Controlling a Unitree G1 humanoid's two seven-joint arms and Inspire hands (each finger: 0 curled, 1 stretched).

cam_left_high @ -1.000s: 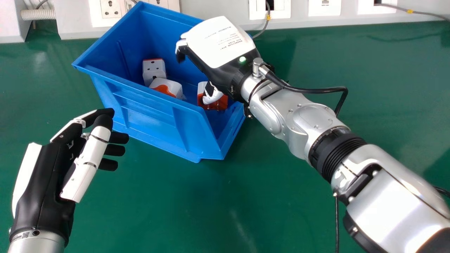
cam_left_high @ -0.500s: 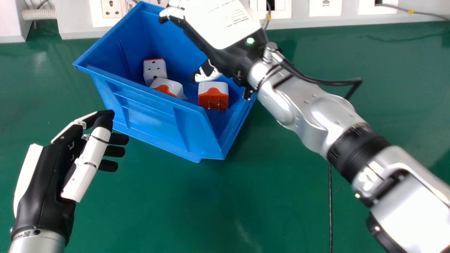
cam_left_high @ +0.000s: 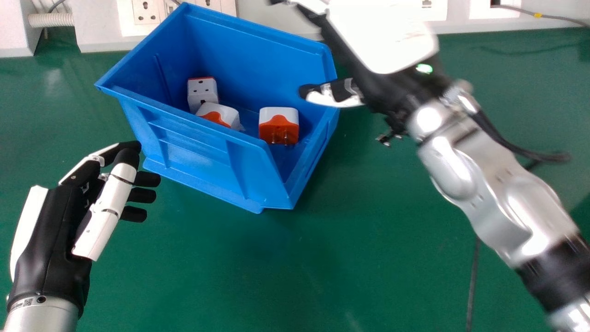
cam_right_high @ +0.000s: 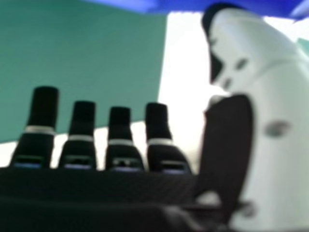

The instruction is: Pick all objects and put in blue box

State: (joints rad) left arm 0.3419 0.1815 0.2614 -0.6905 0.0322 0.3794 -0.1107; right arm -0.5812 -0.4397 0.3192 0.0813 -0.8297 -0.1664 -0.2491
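Observation:
The blue box (cam_left_high: 198,147) stands in the head view's upper left-centre, holding three white and orange plug adapters: one upright at the back (cam_left_high: 202,92), one tilted beside it (cam_left_high: 220,115), and one apart near the right end (cam_left_high: 279,125). My right hand (cam_left_high: 378,41) is above and beyond the box's right edge, open and with nothing in it; its thumb overlaps the rim. In the right hand view, my right hand (cam_right_high: 120,140) has straight fingers with nothing between them and the thumb. Left of the box, my left hand (cam_left_high: 50,235) is open and empty over the table.
The green table (cam_left_high: 230,272) spreads in front of the box and to its right. Behind it runs a pale wall panel with sockets (cam_left_high: 146,11) and a grey cable (cam_left_high: 557,17). A dark cable (cam_left_high: 473,281) hangs below the right arm.
My right hand has moved up and right, away from the adapter at the right end, which stays in the box. My left hand has shifted slightly left.

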